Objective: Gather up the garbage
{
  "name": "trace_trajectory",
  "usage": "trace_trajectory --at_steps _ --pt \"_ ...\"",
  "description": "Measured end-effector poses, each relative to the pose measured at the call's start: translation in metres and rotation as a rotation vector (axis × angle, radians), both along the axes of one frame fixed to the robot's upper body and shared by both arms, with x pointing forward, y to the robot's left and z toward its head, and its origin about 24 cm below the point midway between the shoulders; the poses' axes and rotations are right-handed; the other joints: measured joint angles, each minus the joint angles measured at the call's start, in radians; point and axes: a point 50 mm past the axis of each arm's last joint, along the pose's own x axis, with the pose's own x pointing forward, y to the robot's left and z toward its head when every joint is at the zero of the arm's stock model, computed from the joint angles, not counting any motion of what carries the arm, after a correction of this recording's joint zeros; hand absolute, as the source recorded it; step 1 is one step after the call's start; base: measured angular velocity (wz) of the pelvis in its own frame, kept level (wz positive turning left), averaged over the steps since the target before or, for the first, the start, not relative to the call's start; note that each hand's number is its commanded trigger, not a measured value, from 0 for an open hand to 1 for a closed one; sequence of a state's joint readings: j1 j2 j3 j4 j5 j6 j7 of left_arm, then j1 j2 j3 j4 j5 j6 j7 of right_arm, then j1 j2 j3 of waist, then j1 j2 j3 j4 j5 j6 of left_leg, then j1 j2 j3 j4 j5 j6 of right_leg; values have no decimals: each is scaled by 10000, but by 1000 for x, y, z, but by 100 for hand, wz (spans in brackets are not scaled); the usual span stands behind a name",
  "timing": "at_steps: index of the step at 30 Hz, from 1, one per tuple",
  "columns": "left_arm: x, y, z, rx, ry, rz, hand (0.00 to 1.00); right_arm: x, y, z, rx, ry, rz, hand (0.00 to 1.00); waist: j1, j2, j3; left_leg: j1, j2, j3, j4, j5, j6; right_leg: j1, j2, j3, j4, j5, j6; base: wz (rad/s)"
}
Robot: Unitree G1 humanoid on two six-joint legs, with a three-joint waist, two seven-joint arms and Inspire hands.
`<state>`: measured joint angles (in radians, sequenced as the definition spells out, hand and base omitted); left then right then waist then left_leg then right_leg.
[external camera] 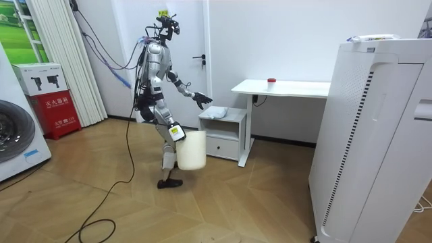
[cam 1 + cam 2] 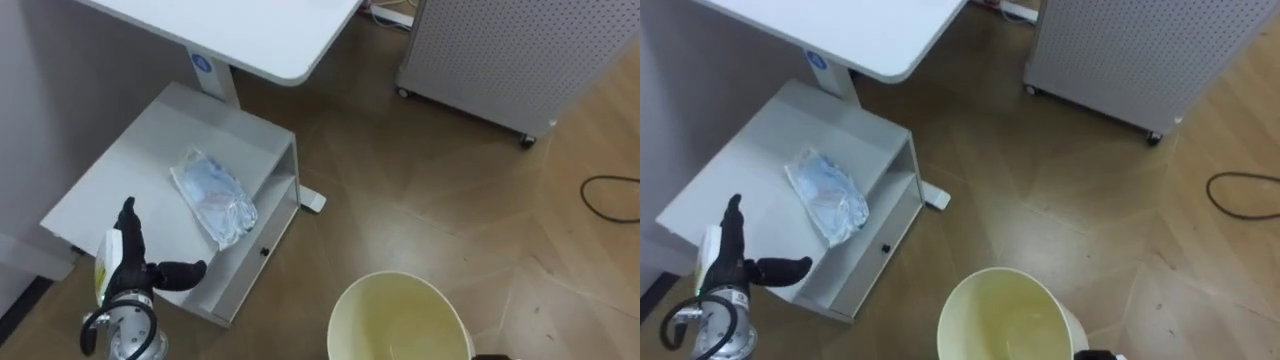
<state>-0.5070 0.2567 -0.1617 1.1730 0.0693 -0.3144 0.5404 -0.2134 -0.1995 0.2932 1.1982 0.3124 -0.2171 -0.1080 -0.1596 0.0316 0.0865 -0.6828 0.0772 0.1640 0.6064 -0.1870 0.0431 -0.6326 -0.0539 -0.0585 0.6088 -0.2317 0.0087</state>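
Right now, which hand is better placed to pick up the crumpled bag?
Left: the left hand, open, hovers over the cabinet near the bag; the right hand is down by the bin.

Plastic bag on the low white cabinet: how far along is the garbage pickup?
Done: the robot stands at the low white cabinet, its right hand carrying the round cream plastic bin, which looks empty. In hand: the open left hand hovers at the cabinet's near edge, short of the crumpled clear plastic bag. Left: grasp the bag and drop it in the bin.
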Motion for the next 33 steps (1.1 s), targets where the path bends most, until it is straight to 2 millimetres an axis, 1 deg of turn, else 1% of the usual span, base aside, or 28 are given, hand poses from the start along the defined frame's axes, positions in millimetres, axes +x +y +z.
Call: trace_trajectory --at_steps 2,7,10,15,18,25,28,33 --pt "4 -2 3 64 -88 -90 0 3 1 2 93 -163 -90 100 -74 38 23 -220 32 -33 275 -115 -4 -212 -8 -16 244 -97 -14 0" --pt "11 -3 10 97 -226 -87 0 10 6 6 343 -541 -55 100 -314 45 35 -597 67 -3 572 -187 7 -647 -37 -4 613 -193 -45 -1" --pt "14 -2 14 140 -324 -83 0 12 7 8 359 -670 -64 100 -384 43 39 -868 160 -4 897 -311 -15 -906 -19 -42 900 -314 -93 -6" --pt "17 -2 19 276 -487 -77 0 14 8 10 465 -805 -195 100 -534 36 43 -1225 196 -11 1174 -347 -17 -1300 -26 -40 1237 -395 -126 -1" --pt "19 -1 22 312 -602 -52 0 14 7 10 554 -828 -343 100 -551 36 43 -1496 304 -13 1251 -386 -33 -1540 54 -37 1273 -385 -144 -7" --pt "21 0 27 479 -986 436 0 19 10 13 617 -1102 -288 100 -734 27 43 -1820 312 -19 1407 -411 -62 -1901 78 -5 1413 -398 -171 -1" --pt "21 5 29 618 -1047 544 0 19 10 14 612 -1125 -297 100 -844 13 51 -1821 309 -14 1439 -433 -82 -1905 56 -7 1462 -413 -191 0" --pt "21 11 32 840 -1232 855 0 20 9 15 482 -1178 -524 100 -883 -20 55 -1956 325 -20 1673 -537 -71 -2052 44 -4 1720 -529 -200 0"
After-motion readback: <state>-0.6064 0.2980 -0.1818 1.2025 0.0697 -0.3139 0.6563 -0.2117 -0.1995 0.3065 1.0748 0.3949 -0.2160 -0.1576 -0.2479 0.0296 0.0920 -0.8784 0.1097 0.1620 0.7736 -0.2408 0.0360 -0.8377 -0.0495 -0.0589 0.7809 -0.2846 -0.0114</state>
